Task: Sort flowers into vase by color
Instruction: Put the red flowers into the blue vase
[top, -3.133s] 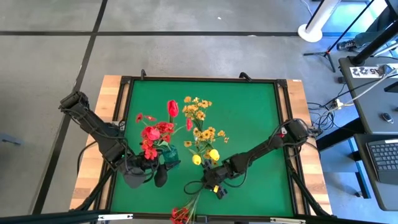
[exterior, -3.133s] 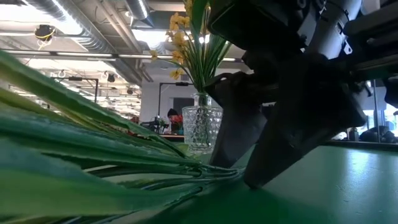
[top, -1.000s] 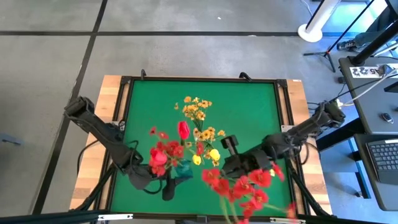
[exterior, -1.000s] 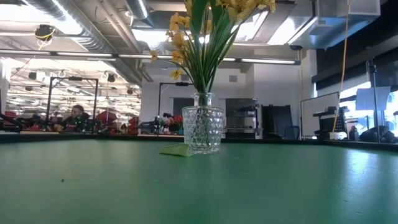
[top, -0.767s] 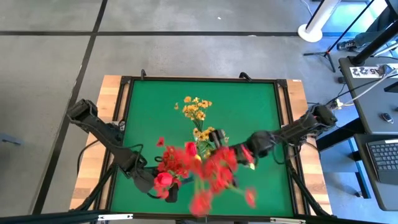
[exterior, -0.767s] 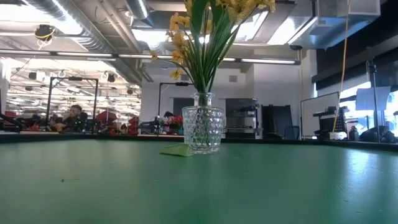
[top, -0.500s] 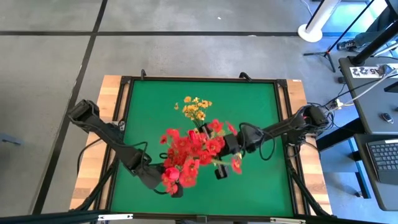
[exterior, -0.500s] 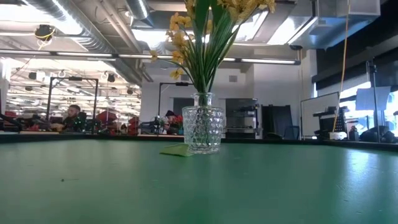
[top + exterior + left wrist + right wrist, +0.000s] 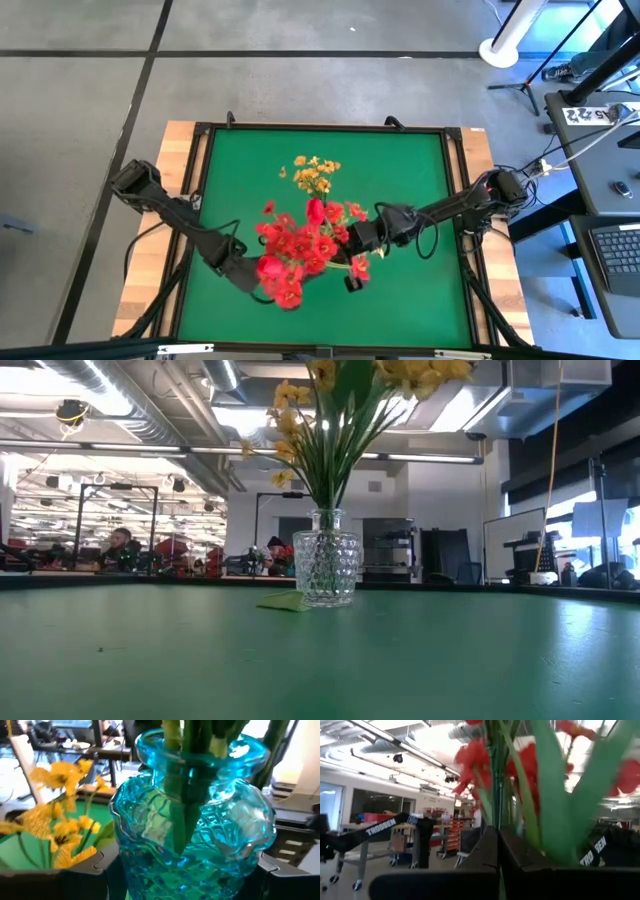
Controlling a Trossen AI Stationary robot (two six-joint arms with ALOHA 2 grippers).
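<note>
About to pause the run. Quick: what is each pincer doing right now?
Left pincer: closed around the blue vase, holding it.
Right pincer: shut on the red flowers' stems.

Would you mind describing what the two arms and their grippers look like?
Both the left arm and right arm are slim, black and jointed, with dark cables looping alongside. The right gripper has matte black fingers.

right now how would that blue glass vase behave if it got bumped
The blue vase is probably fragile, being patterned glass. It may tip easily: tall stems stand in its narrow neck. Lifted off the table in the left pincer, it could also slip on smooth glass.
</note>
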